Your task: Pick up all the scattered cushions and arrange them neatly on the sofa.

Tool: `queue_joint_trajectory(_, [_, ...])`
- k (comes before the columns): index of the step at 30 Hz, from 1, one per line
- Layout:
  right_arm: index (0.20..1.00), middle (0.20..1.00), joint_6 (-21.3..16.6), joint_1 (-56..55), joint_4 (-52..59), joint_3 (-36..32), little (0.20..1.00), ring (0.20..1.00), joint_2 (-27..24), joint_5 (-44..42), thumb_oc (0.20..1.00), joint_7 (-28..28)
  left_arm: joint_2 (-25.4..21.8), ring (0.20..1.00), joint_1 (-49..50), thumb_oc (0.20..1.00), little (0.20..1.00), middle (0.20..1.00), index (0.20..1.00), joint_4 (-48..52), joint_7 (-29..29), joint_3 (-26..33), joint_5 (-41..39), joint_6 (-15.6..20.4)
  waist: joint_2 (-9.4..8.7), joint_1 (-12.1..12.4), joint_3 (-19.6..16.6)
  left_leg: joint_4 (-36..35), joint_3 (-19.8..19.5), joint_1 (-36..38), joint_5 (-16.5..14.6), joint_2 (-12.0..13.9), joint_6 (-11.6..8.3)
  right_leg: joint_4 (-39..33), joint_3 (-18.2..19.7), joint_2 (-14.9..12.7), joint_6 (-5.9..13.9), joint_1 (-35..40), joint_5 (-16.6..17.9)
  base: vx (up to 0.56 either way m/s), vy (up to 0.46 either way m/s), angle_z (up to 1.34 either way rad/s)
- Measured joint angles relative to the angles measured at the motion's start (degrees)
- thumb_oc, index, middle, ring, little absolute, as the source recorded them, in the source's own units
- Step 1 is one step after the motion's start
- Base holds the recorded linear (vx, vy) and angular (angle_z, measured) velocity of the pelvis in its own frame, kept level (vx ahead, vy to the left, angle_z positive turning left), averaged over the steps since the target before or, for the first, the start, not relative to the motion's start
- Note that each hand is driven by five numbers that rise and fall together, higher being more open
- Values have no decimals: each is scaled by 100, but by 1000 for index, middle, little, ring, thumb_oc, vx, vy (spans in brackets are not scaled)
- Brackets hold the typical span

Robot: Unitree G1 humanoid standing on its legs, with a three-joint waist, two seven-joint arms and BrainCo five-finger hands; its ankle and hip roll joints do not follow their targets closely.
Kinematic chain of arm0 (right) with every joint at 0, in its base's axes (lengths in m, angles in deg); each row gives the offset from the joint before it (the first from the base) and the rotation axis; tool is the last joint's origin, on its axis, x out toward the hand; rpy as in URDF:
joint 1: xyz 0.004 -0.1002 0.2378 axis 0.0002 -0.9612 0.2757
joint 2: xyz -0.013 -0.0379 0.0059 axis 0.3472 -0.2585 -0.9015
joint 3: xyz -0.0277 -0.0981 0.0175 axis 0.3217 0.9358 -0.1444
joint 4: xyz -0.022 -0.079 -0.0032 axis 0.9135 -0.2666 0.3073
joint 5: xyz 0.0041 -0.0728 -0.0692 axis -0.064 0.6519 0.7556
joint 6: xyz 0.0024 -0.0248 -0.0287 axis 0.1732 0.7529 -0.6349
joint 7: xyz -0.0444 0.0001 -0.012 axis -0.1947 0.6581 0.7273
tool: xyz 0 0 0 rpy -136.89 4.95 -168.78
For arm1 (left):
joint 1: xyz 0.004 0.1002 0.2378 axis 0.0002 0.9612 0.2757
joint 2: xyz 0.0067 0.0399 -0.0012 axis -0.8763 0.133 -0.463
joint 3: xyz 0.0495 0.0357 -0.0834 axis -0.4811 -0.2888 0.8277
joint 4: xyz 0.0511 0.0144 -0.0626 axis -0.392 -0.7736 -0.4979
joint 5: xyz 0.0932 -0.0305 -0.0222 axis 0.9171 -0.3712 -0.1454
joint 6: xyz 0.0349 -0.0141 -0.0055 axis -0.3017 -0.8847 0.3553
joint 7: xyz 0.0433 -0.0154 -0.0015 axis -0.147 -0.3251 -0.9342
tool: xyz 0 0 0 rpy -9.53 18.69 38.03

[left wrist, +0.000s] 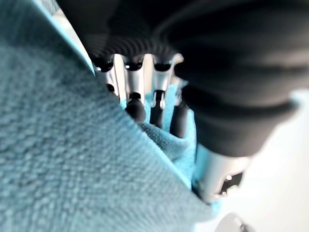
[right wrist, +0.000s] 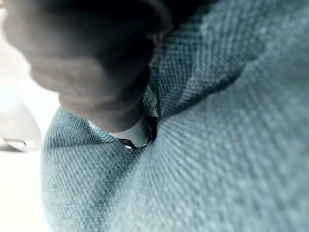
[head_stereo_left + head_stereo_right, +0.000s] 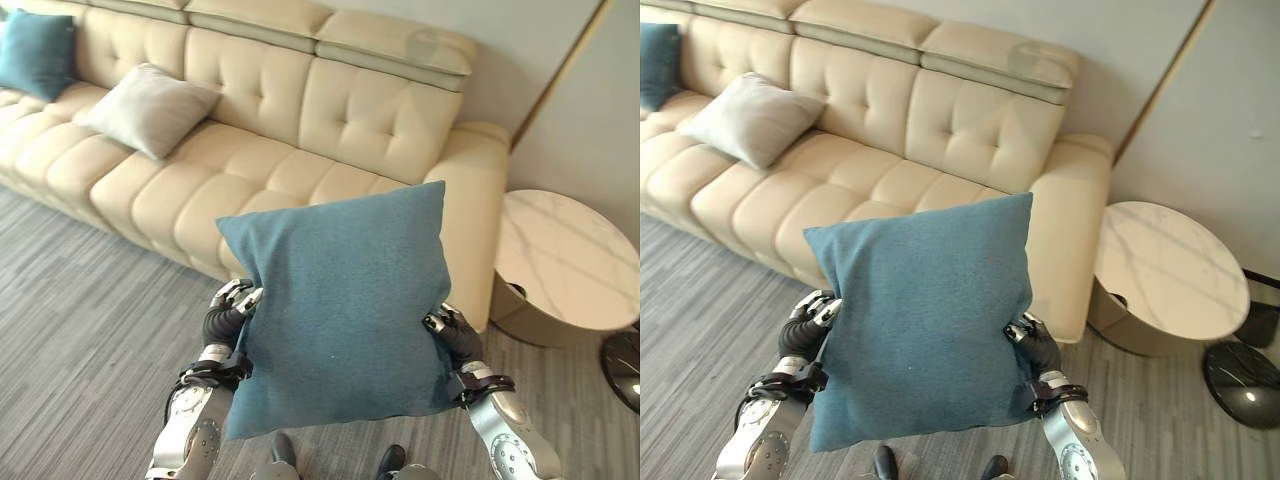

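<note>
I hold a large teal cushion (image 3: 340, 310) upright in the air between both hands, in front of the cream sofa (image 3: 250, 170). My left hand (image 3: 228, 310) grips its left edge; in the left wrist view the fingers (image 1: 135, 104) curl into the teal fabric (image 1: 63, 159). At the right edge my right hand (image 3: 455, 335) holds on, its thumb (image 2: 130, 130) pressed into a fold of the cushion (image 2: 227, 159). On the sofa seat a light grey cushion (image 3: 150, 108) leans against the backrest. Another teal cushion (image 3: 35, 50) stands at the far left.
A round marble-topped side table (image 3: 565, 255) stands right of the sofa's armrest (image 3: 480, 190). A dark round base (image 3: 1240, 385) lies on the floor beyond it. Grey striped carpet (image 3: 90, 330) stretches in front of the sofa. The seat between the grey cushion and the armrest is bare.
</note>
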Motion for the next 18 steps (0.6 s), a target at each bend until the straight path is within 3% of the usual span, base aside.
queue_joint_trajectory(1, [200, 200, -3, -71, 17, -28, 200, 200, 65, -2, 200, -4, -68, 200, -45, 200, 200, 200, 200, 5, -1, -19, 1, 9, 30, -133, 22, -91, -308, -2, 80, -89, 118, 419, 696, 60, 66, -306, -280, 121, 80, 94])
queue_joint_trajectory(2, [200, 200, -2, -91, 24, -28, 200, 200, 92, -1, 200, -6, -139, 200, -65, 200, 200, 200, 200, 11, -3, -20, 0, 16, 5, -169, 17, -157, -336, -3, 247, -103, 89, 489, 955, 157, 55, -398, -437, 177, 44, 91])
queue_joint_trajectory(3, [200, 200, 1, -67, 30, 18, 200, 200, 121, -2, 200, -13, -217, 200, -87, 200, 200, 200, 200, 8, -5, 3, -2, 39, -23, -190, 30, -283, -444, -8, 231, -124, 178, 325, 1403, 467, 25, -601, -650, 226, 12, 47])
queue_joint_trajectory(5, [200, 200, 3, 84, 30, 121, 200, 200, 165, -3, 200, -17, -307, 200, -91, 200, 200, 200, 200, -20, -14, 17, -5, 71, -10, -163, 125, -335, -477, 7, 213, -117, 232, -328, 1396, 806, -26, -1012, -636, 355, -11, 9])
queue_joint_trajectory(6, [200, 200, 3, 109, 32, 120, 200, 200, 166, -3, 200, -19, -304, 200, -95, 200, 200, 200, 200, -21, -19, 19, -5, 75, -26, -169, 127, -334, -468, 8, 220, -110, 227, -402, 1397, 832, -29, -1042, -608, 444, -45, 11])
queue_joint_trajectory(7, [200, 200, -5, 166, 62, 90, 200, 200, 167, -4, 200, -18, -239, 200, -142, 200, 200, 200, 200, -36, -24, 22, -4, 77, -16, -231, 274, -361, -522, 100, 186, -121, 229, -727, 1206, 959, 37, -1322, -366, 332, -35, 21])
queue_joint_trajectory(8, [200, 200, -2, 191, 53, 75, 200, 200, 166, -3, 200, -18, -191, 200, -140, 200, 200, 200, 200, -40, -27, 37, -3, 72, -29, -214, 315, -320, -459, 138, 108, -113, 133, -941, 684, 913, 156, -1439, -291, 390, -87, 21])
queue_joint_trajectory(10, [200, 200, -7, 182, 42, 65, 200, 200, 171, -5, 200, -21, -134, 200, -129, 200, 200, 200, 200, -41, -46, 39, 3, 66, -147, -230, 330, -343, -441, 338, 9, -154, 7, -1449, -89, 834, 205, -1425, -166, 361, -122, 9])
queue_joint_trajectory(11, [200, 200, -5, 190, 26, 48, 200, 200, 168, -7, 200, -21, -125, 200, -125, 200, 200, 200, 200, -36, -46, 46, 6, 66, -189, -200, 325, -347, -410, 392, -55, -155, -87, -1335, -334, 756, 164, -1407, -178, 510, -172, 17])
queue_joint_trajectory(12, [200, 200, 0, 152, 26, 33, 200, 200, 142, -14, 200, -32, -162, 200, -120, 200, 200, 200, 200, -21, -48, 45, 10, 66, -297, -212, 277, -335, -393, 539, -153, -152, -225, -1313, -561, 694, -60, -1301, -25, 493, -152, 9])
queue_joint_trajectory(14, [200, 200, -1, 169, -2, 86, 200, 200, 118, -176, 200, -75, -111, 200, -80, 200, 200, 200, 200, 10, -46, 109, 5, 70, -183, -220, 247, 35, -316, 861, -532, 308, -487, -1030, -599, 1045, -165, -1037, 123, 517, -173, -4])
queue_joint_trajectory(16, [200, 200, -19, 189, 6, 66, 200, 200, 86, -190, 200, -85, -90, 200, -100, 200, 200, 200, 200, 10, -43, 125, 5, 79, -171, -217, 241, 391, -245, 860, -672, 442, -577, -1022, -636, 1209, -271, -902, 89, 598, -232, -22])
queue_joint_trajectory(17, [200, 200, -68, 363, -261, 86, 200, 200, 52, -218, 200, -157, -107, 200, -54, 200, 200, 200, 200, 22, -40, 117, -3, 78, -81, -199, 253, 1086, -126, 830, -693, 583, -864, -1262, -709, 1515, -102, -653, -235, 327, -119, -71])
queue_joint_trajectory(18, [200, 200, 23, 552, -497, 110, 200, 200, 34, -226, 200, -153, -109, 200, 15, 200, 200, 200, 200, 83, -36, 141, -6, 89, -76, -121, 224, 2203, -30, 496, -850, 959, -1031, -832, -714, 1526, -576, -588, -696, 290, -63, -106])
